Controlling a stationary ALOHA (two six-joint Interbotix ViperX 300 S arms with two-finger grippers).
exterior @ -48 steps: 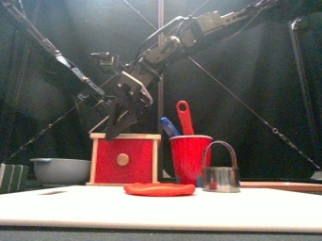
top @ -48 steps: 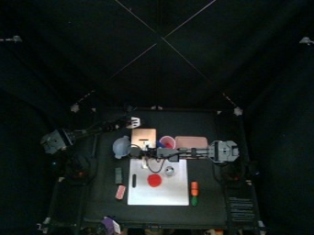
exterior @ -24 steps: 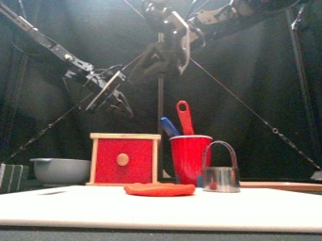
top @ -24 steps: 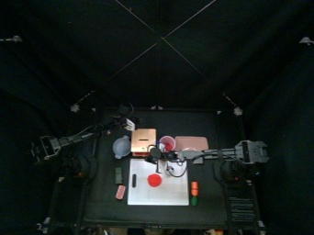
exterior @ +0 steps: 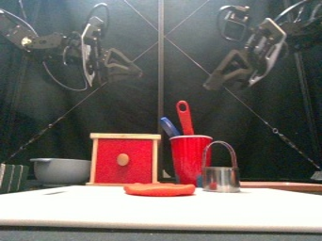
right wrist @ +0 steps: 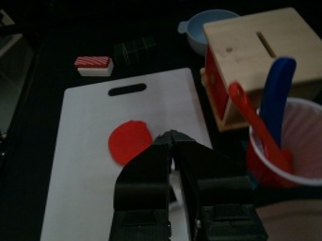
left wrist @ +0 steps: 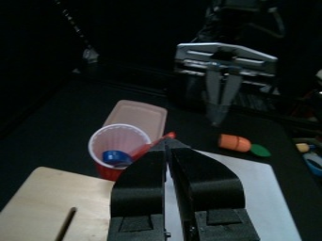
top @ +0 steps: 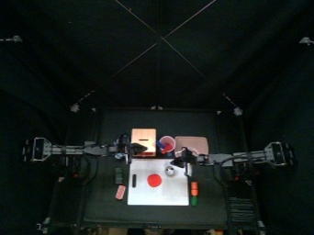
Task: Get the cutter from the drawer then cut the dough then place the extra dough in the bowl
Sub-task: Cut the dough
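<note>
We see both arms now pulled back high off the white cutting board, left gripper and right gripper each closed on nothing, the wooden box shut, the metal cutter standing on the board just beside the uncut red dough, cutting apparently next.

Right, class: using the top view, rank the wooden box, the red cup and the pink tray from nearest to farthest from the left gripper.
Measured from the left gripper:
1. wooden box, just to its right, near the table's back.
2. red cup, right of the box.
3. pink tray, farthest, right of the cup.
</note>
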